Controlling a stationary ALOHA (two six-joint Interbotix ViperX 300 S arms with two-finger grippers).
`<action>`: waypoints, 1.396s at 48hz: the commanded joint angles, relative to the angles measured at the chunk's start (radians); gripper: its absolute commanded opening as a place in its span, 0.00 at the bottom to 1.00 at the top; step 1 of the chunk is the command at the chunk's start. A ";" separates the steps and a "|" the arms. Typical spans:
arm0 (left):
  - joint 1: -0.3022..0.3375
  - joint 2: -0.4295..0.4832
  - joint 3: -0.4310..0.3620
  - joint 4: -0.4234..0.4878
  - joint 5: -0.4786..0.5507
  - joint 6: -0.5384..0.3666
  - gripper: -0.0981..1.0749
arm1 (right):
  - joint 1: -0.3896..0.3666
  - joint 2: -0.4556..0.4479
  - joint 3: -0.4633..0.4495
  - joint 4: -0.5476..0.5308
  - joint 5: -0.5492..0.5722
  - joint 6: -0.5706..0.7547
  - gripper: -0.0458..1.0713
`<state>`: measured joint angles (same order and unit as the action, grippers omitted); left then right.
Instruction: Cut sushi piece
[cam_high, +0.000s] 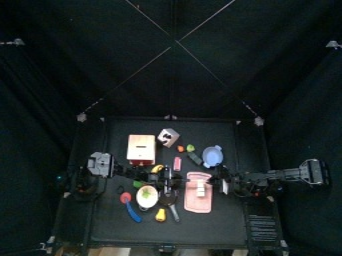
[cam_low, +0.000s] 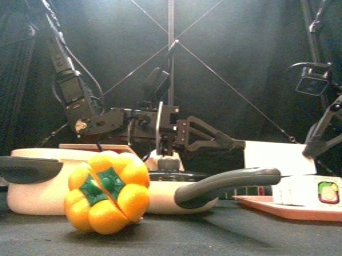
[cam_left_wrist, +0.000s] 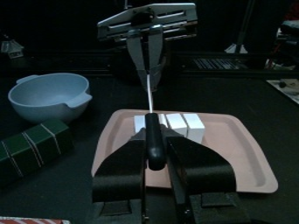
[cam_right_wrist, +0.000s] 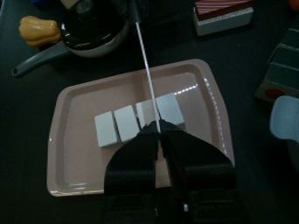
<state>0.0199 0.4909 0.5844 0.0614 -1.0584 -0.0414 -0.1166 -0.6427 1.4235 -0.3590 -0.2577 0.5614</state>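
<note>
Pink tray (cam_right_wrist: 82, 166) holds four white sushi pieces (cam_right_wrist: 138, 120).

From my station I see the black table (cam_high: 114, 228) carrying a pink tray (cam_right_wrist: 82, 101) directly under the right hand (cam_right_wrist: 163, 140). Beyond that hand's fingertips a dark pan (cam_right_wrist: 87, 37) and yellow pepper (cam_right_wrist: 38, 31) sit on the table. A pale blue bowl (cam_left_wrist: 49, 93) rests beside the right hand.

Four white sushi pieces (cam_right_wrist: 136, 121) on one pink tray (cam_right_wrist: 222, 153); one knife (cam_right_wrist: 142, 57).
</note>
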 joint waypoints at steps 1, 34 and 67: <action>-0.008 -0.008 -0.015 0.002 -0.003 0.000 0.45 | -0.003 0.006 -0.012 0.006 -0.002 0.002 0.43; -0.011 -0.006 -0.011 -0.005 0.057 -0.002 0.45 | -0.003 0.074 -0.061 0.034 0.095 0.003 0.42; -0.012 -0.006 -0.014 -0.025 0.163 -0.002 0.45 | 0.000 0.204 -0.106 0.057 0.095 0.002 0.42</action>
<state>0.0153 0.4970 0.5814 0.0368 -0.9035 -0.0445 -0.1135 -0.4387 1.3330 -0.3053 -0.1626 0.5614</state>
